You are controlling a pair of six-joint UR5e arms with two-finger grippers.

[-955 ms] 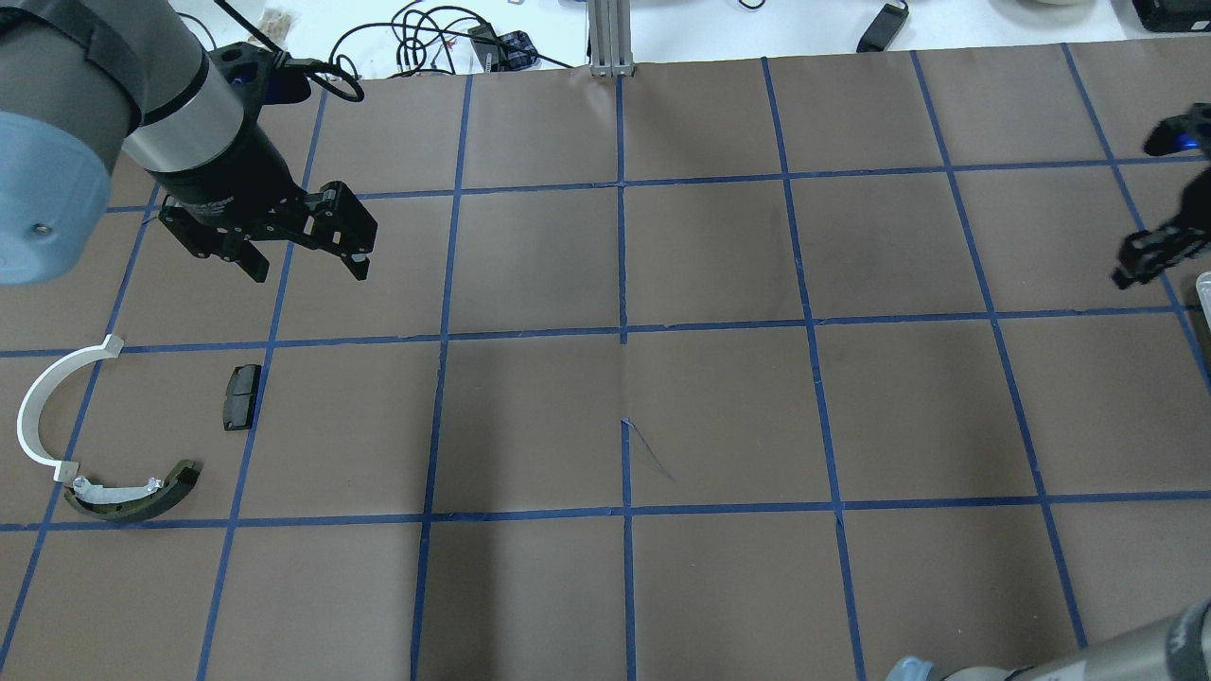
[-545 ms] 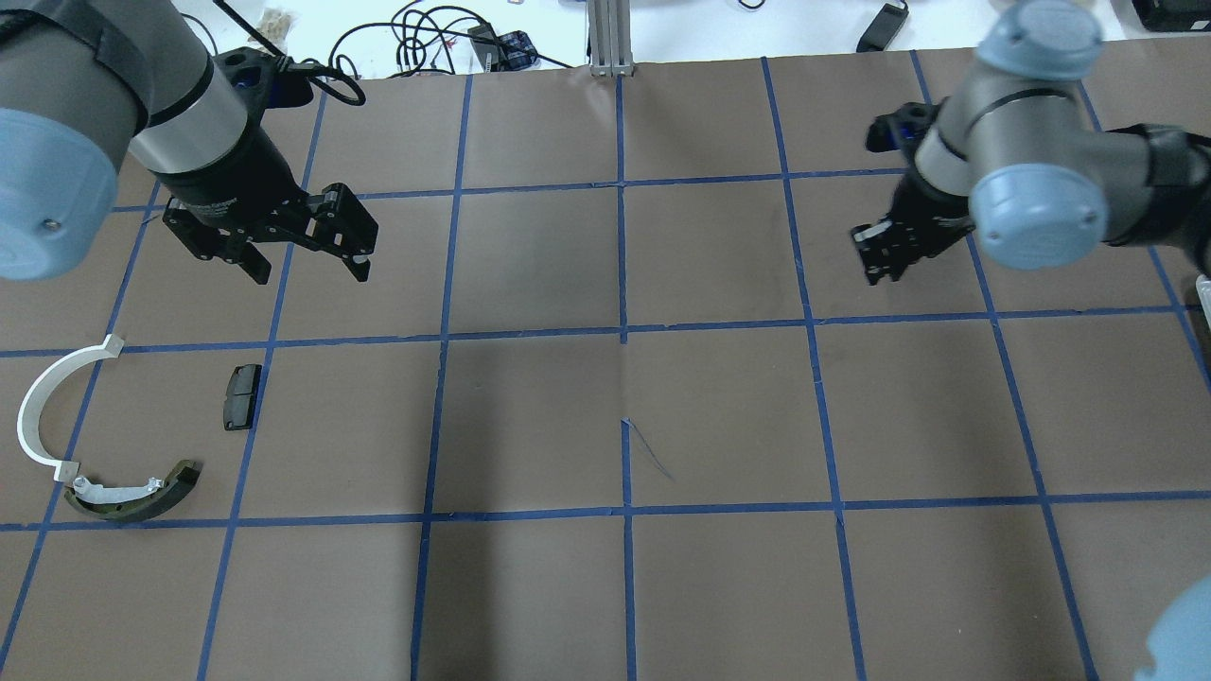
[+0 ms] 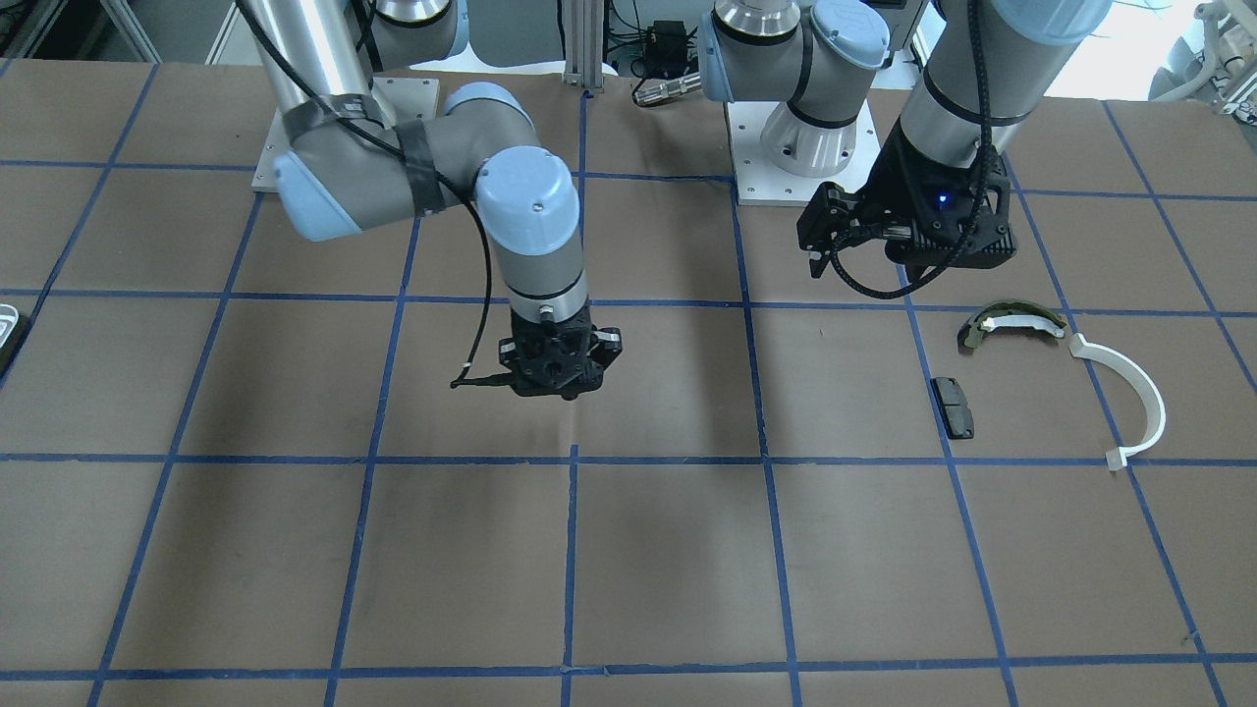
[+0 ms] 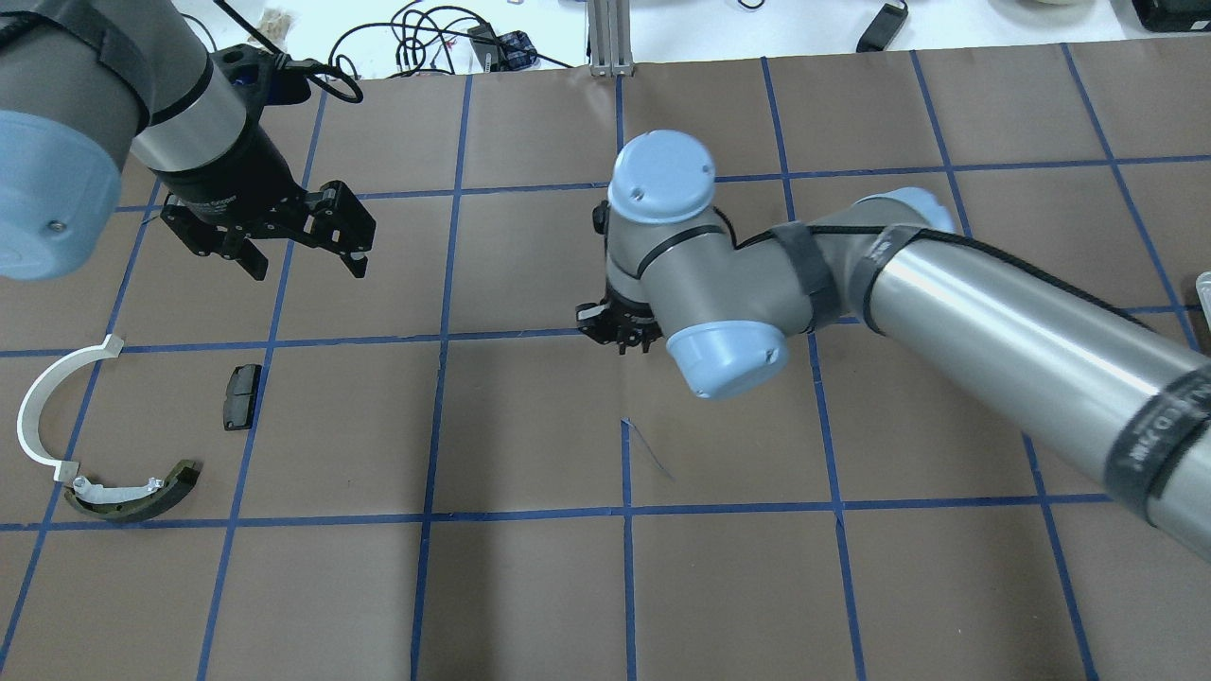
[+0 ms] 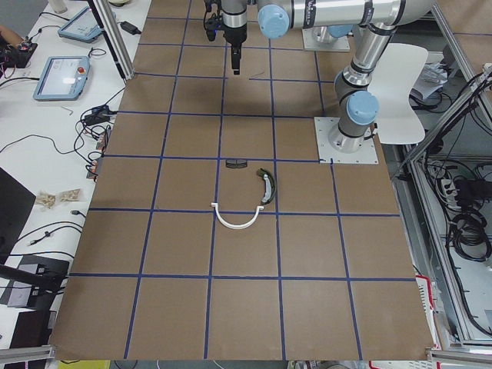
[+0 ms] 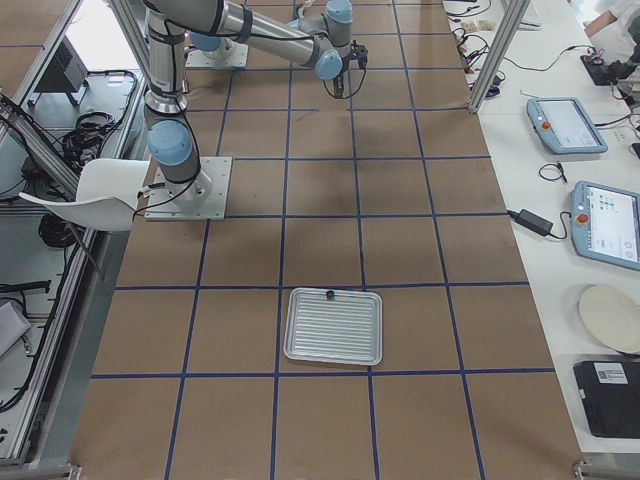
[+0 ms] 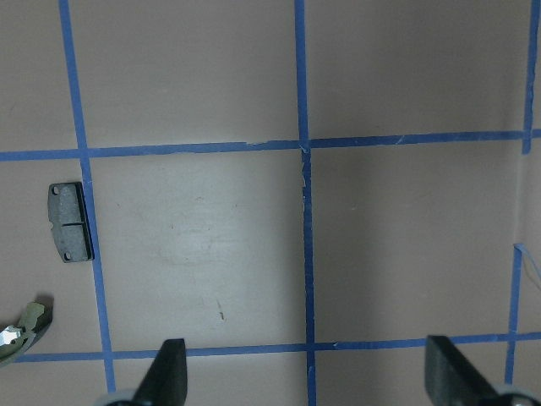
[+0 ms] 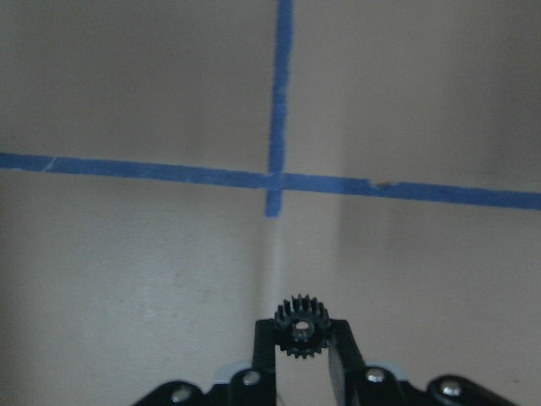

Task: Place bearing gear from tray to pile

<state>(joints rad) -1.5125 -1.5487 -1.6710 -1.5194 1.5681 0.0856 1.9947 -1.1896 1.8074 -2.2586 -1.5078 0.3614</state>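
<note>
My right gripper (image 4: 620,337) hangs over the middle of the table, shut on a small black toothed bearing gear (image 8: 302,326) held between its fingertips above the brown paper. The tray (image 6: 333,326), silvery and ribbed, lies far to the right of it at the table's right end. The pile lies at the left front: a white plastic arc (image 4: 33,407), an olive-and-white brake shoe (image 4: 132,497) and a small black pad (image 4: 241,397). My left gripper (image 4: 307,260) is open and empty, hovering beyond the pile.
Brown paper with a blue tape grid covers the table (image 4: 530,586). A small dark thing (image 6: 328,294) sits at the tray's rim. Cables (image 4: 416,38) and tablets (image 6: 565,125) lie on the white bench past the far edge.
My right arm has swept from the table's right edge leftward to the middle, gripper still shut. The left arm and the pile have not moved.
</note>
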